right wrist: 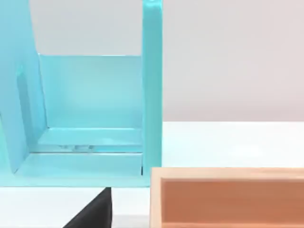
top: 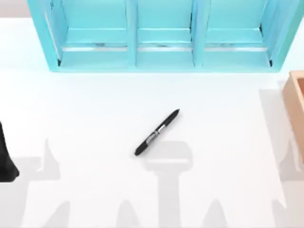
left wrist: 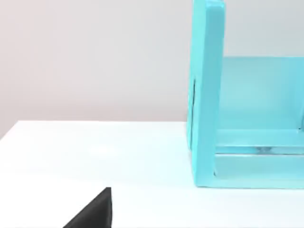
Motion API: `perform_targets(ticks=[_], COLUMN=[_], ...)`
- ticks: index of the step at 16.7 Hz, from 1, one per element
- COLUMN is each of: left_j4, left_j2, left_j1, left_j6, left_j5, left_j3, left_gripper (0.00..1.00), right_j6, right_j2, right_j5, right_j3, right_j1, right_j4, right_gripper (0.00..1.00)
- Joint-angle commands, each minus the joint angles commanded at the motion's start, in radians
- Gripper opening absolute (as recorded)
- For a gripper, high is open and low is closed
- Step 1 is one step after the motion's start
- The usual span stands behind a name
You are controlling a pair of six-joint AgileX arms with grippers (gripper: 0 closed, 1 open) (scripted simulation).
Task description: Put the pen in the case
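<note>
Lying flat and diagonal on the white table [top: 85,109], the black pen [top: 156,132] sits alone in front of the middle bay of the turquoise shelf unit [top: 164,33], nothing touching it. My worry is that so slim a barrel could roll or skid if fingers close off-centre or across the silvery clip. The wooden case [top: 295,107] stands well off from the pen, by the shelf's right end. Neither pincer's opening can be judged. A pale wall stands behind the shelf.
</note>
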Motion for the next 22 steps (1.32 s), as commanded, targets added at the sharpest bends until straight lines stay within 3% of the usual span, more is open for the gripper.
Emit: perform_targets(ticks=[5,9,22], left_j4=[0.000,0.000,0.000], left_j2=[0.000,0.000,0.000], left_j1=[0.000,0.000,0.000], left_j6=[0.000,0.000,0.000], left_j5=[0.000,0.000,0.000], left_j3=[0.000,0.000,0.000], left_gripper=[1.00,1.00,1.00], right_j6=[0.029,0.142,0.826], right_j2=[0.055,0.249,1.372], right_j5=[-0.010,-0.032,-0.054], right_j3=[0.037,0.193,1.219], right_j1=[0.016,0.066,0.357], right_j4=[-0.034,-0.143,-0.749], right_gripper=[1.00,1.00,1.00])
